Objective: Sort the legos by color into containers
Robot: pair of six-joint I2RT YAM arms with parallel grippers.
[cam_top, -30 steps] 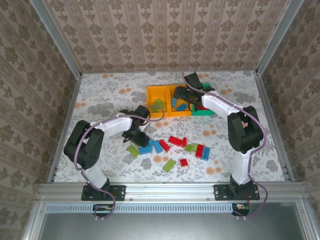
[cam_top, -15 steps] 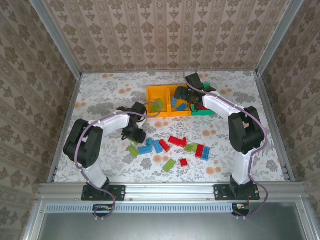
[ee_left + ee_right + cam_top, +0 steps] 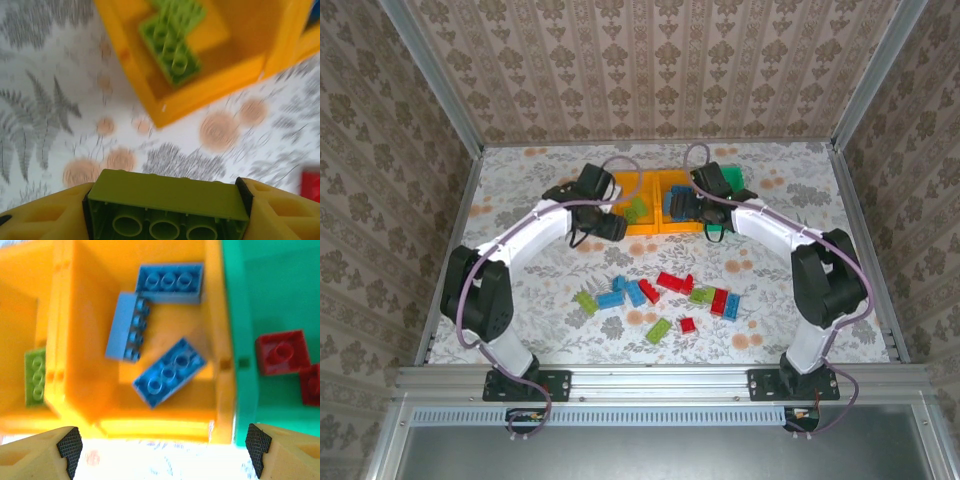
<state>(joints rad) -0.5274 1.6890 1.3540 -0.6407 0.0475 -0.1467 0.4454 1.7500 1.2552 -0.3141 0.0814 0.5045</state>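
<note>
Your left end effector has left the loose legos, where it sat a second ago at the left end of the scatter. It has swung up the counter and now hangs just short of the near corner of the left orange-yellow bin. Its fingers are pinching a lime green brick, held lengthwise with the hollow underside toward the wrist camera. Two other lime green bricks already lie inside that bin.

Your right end effector has drifted slightly toward you and now sits at the near wall of the middle orange-yellow bin. Its jaws are spread wide and carry nothing, much as they were before. Three blue bricks lie in that bin, and red bricks lie in the green bin beside it.

The rest of the loose red, blue and lime pieces look unmoved in the middle of the counter.
</note>
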